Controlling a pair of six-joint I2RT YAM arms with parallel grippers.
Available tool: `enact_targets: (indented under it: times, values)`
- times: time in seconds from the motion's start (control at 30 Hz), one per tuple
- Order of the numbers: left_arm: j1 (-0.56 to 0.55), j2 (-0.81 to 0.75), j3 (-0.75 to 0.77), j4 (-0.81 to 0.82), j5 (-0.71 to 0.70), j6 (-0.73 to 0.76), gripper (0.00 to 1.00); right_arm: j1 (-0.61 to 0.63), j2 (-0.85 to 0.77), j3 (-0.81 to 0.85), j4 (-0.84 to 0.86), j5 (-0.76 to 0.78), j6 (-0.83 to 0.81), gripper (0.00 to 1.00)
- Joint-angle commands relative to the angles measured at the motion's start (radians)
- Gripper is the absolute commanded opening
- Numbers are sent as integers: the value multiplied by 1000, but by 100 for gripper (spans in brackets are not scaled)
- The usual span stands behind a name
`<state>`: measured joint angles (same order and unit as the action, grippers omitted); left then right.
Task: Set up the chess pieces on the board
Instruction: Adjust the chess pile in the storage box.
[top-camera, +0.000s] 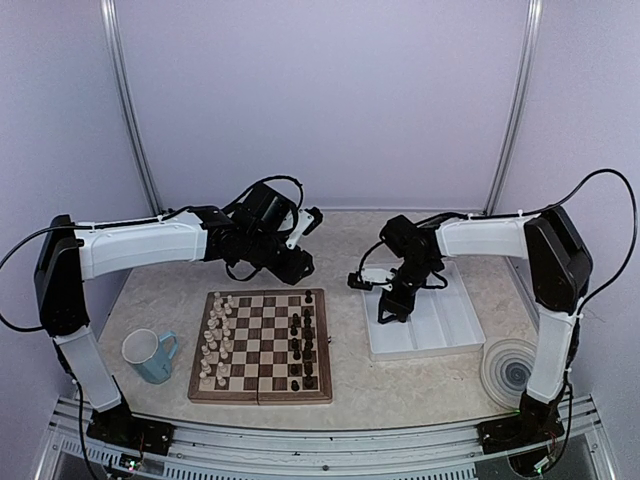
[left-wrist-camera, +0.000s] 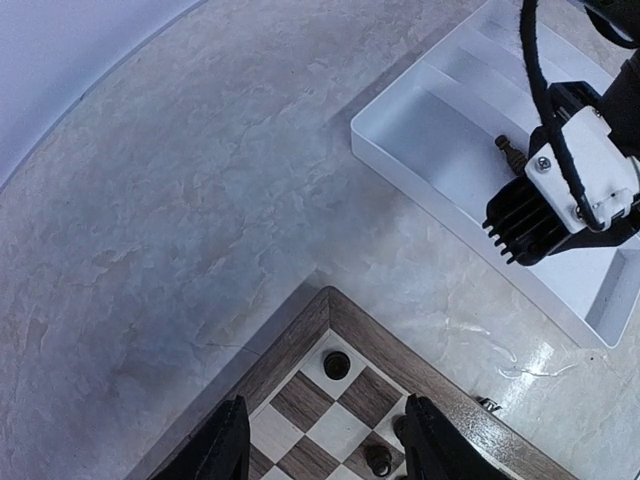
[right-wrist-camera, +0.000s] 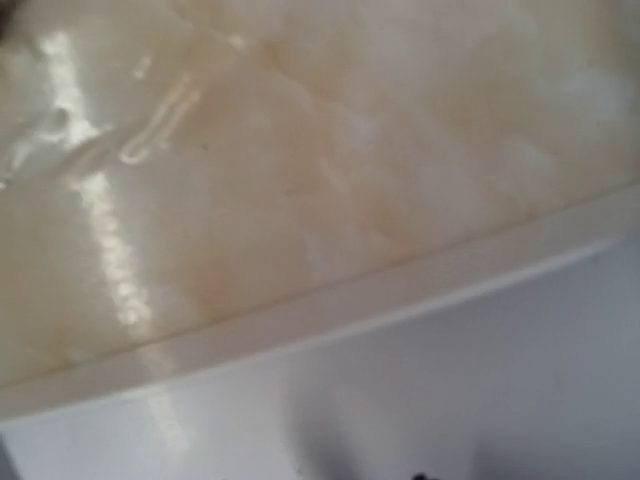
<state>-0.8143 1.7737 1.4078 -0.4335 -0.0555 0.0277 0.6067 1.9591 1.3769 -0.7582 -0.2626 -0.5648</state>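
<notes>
The board (top-camera: 262, 388) lies at the front middle of the table. Dark chess pieces (top-camera: 301, 340) stand along its right columns and cream ones along its left. My left gripper (top-camera: 298, 268) hovers over the board's far right corner (left-wrist-camera: 330, 305). Its fingers (left-wrist-camera: 225, 445) are open and empty. A dark piece (left-wrist-camera: 337, 365) stands on the corner square below them. My right gripper (top-camera: 387, 312) reaches down into the white tray (top-camera: 440, 335). One dark piece (left-wrist-camera: 510, 150) lies in the tray beside it. The right wrist view is blurred and shows only the tray rim (right-wrist-camera: 330, 310), not the fingers.
A light blue mug (top-camera: 150, 355) stands left of the board. A round ribbed disc (top-camera: 510, 370) lies at the front right by the right arm's base. Bare marbled tabletop (left-wrist-camera: 200, 200) stretches beyond the board's corner.
</notes>
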Motion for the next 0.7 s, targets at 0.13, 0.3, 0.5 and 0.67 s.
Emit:
enact_targets:
  times: [0.13, 0.3, 0.5, 0.67]
  values:
    - [5, -34, -15, 27, 11, 0, 53, 2, -106, -22, 36, 94, 11, 41]
    - [4, -28, -15, 26, 13, -1, 53, 2, -84, -38, 8, 177, 22, 39]
    - [4, -23, -14, 22, 14, -2, 53, 8, -75, -77, -19, 241, -2, 44]
    - [4, -19, -12, 16, 17, -2, 53, 24, -38, -102, -5, 291, -12, 45]
